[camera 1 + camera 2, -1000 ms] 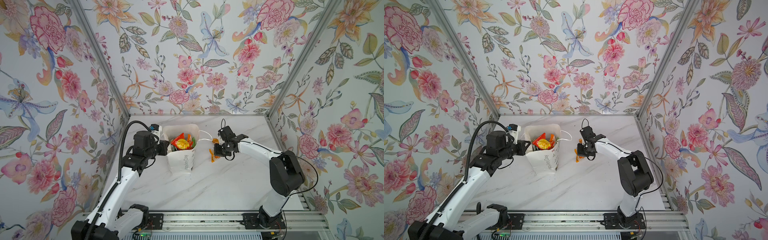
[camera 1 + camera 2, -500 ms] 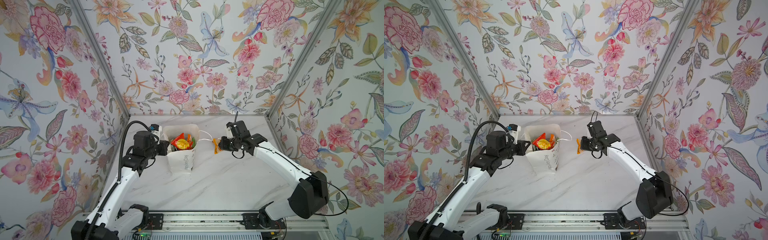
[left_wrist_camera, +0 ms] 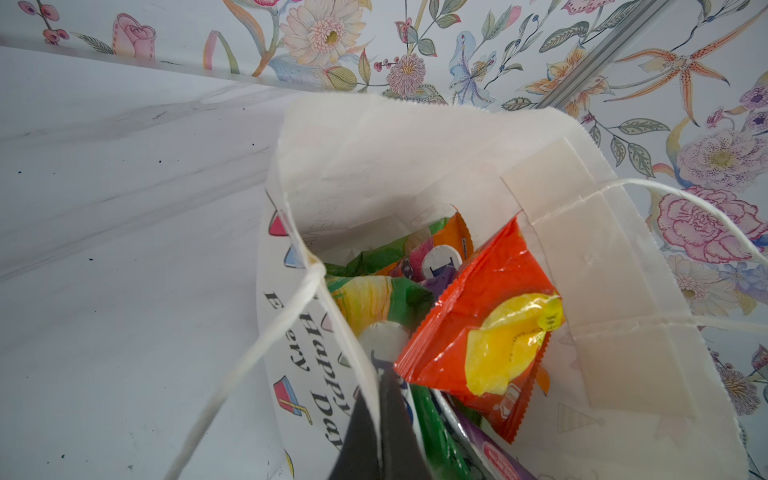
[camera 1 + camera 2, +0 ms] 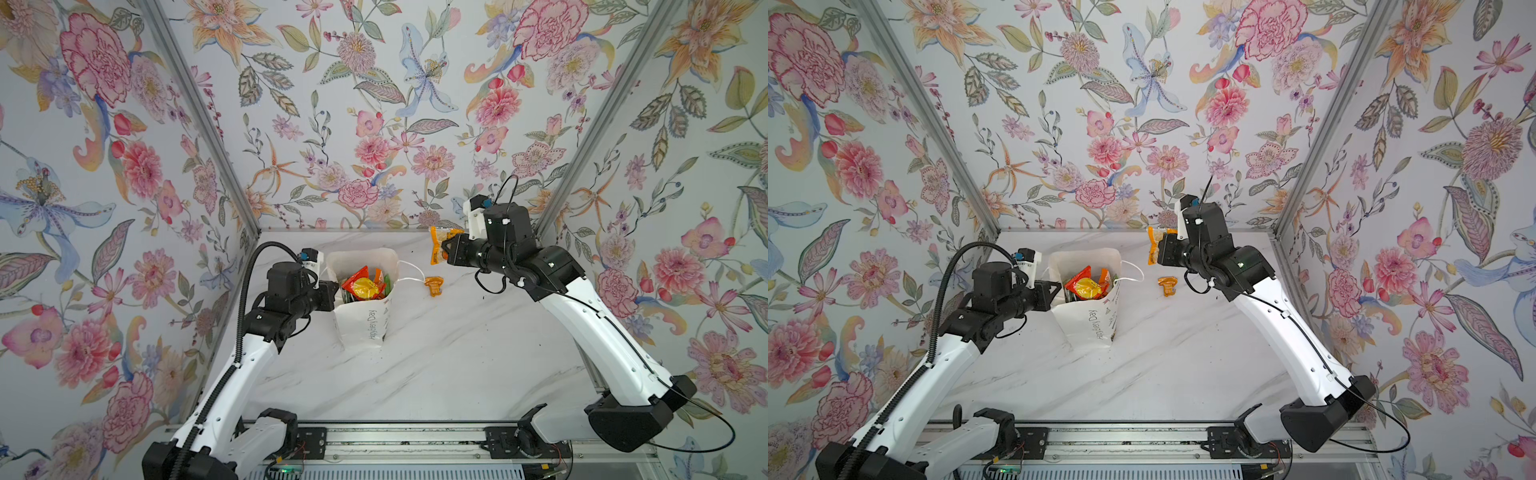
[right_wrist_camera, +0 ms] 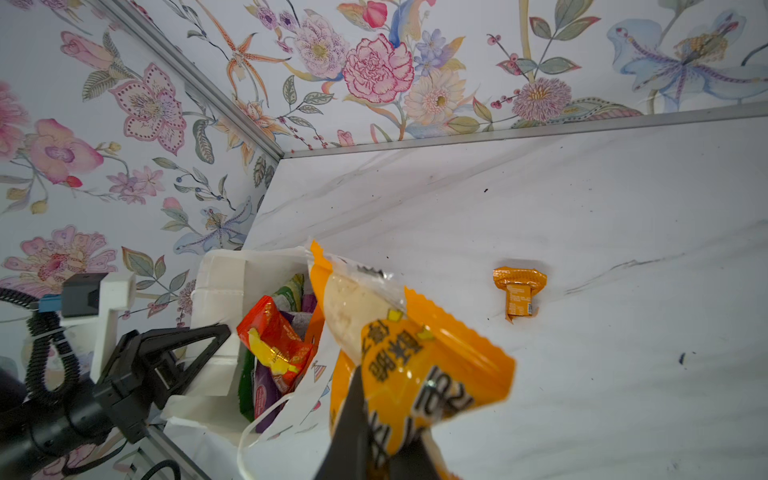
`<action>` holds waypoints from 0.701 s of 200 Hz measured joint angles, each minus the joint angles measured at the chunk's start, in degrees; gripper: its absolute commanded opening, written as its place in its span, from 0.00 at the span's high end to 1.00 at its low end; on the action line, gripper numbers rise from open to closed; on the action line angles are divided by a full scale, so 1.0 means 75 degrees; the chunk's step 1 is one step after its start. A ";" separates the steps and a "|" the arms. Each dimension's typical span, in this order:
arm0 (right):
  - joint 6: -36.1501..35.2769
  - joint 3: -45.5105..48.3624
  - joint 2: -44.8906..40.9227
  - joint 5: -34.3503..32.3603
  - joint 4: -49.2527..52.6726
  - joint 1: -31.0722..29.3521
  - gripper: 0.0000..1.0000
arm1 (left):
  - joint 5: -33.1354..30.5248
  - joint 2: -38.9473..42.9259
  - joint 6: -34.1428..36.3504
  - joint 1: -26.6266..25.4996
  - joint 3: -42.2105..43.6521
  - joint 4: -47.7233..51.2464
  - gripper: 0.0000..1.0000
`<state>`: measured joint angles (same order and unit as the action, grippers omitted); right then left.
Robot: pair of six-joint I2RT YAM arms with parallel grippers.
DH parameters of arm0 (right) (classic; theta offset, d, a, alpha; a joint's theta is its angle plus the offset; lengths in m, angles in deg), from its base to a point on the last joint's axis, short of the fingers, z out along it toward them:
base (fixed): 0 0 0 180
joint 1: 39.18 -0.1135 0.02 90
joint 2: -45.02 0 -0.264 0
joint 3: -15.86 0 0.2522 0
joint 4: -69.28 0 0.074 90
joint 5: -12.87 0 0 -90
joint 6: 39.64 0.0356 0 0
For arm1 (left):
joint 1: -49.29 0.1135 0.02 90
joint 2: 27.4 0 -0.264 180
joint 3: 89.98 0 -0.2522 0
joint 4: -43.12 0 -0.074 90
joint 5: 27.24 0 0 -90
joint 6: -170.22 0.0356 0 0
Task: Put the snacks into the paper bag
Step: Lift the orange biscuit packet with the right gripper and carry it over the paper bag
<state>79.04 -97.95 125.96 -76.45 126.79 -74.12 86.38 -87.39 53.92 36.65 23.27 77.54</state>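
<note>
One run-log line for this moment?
left gripper shut on paper bag rim | right gripper holds orange packet | small orange pack on table

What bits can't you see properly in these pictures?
Left wrist view: the red packet covers parts of the snacks under it in the paper bag.
Both top views: print on the small orange packet is too small.
Right wrist view: the held orange packet is partly blurred, its lower end cut off.

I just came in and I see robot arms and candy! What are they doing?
The left gripper pinches the rim of the paper bag, which stands open. The right gripper holds an orange packet in the air beside it. A red packet and other snacks are already inside. One small orange pack lies on the table.
</note>
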 measured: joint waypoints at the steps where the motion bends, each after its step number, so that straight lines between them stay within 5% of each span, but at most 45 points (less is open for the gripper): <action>1: 0.0000 -0.0023 0.0006 -0.0006 0.0015 -0.0009 0.93 | 0.0000 0.0000 0.0003 0.0000 0.0000 0.0000 1.00; 140: -0.0606 -0.3016 0.1760 -0.0912 0.1090 -0.1950 0.93 | 0.0026 0.0032 0.0003 0.0000 0.0020 -0.0015 1.00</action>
<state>74.50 -120.57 139.17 -83.29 134.96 -88.74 86.57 -87.15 53.94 36.65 23.42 77.43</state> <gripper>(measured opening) 0.073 0.042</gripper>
